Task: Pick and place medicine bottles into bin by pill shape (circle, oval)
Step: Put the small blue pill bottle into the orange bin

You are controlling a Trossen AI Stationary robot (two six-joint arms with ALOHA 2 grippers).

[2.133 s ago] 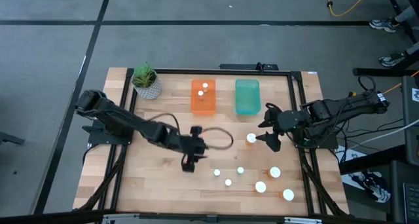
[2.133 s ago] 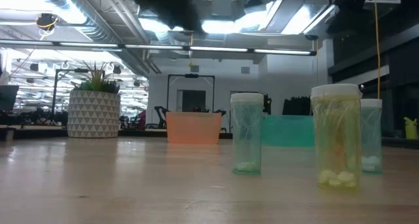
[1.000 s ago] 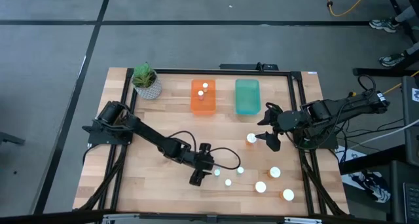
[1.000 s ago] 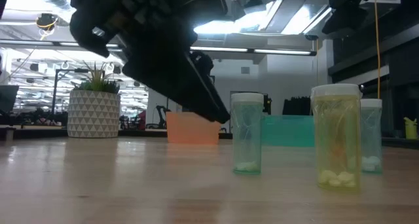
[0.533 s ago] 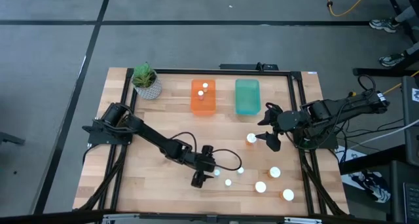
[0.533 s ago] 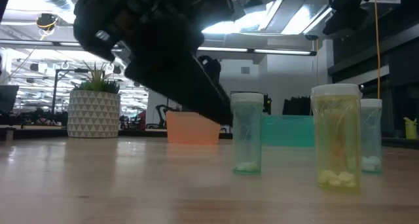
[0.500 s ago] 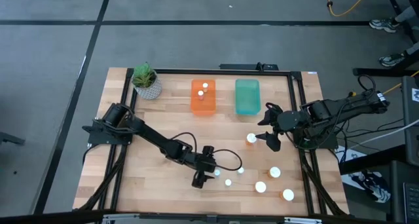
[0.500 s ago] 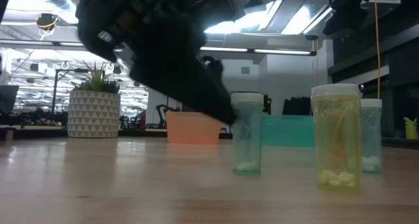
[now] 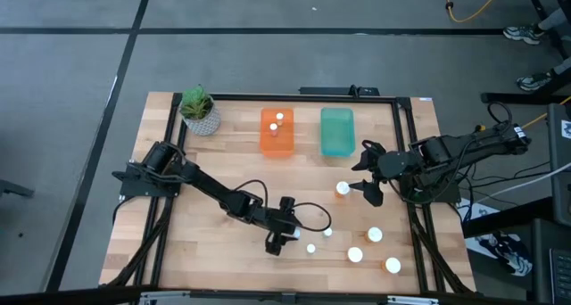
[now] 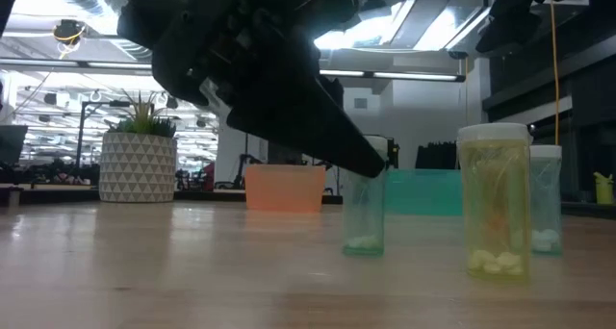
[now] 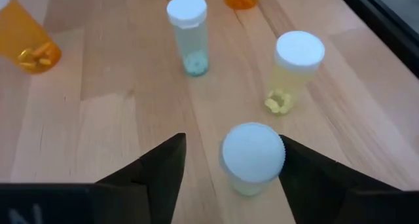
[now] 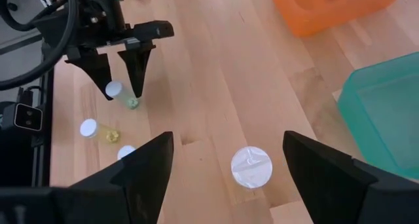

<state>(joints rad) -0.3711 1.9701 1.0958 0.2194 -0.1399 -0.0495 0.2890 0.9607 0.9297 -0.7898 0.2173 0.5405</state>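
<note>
Low in the centre of the overhead frame, the left gripper (image 11: 229, 162) straddles a small white-capped bottle (image 11: 253, 158) with jaws wide; squeezing evenly below the cap should keep it upright. The right gripper (image 12: 226, 160), spread wide, hovers over another bottle (image 12: 251, 166) at right. Seven bottles stand on the table (image 9: 214, 251); two sit in the orange bin (image 9: 277, 143), none visible in the teal bin (image 9: 337, 132).

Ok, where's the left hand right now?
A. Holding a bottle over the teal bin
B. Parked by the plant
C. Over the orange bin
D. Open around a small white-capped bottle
D: the left hand is open, its fingers either side of a small bottle standing on the table.
</note>
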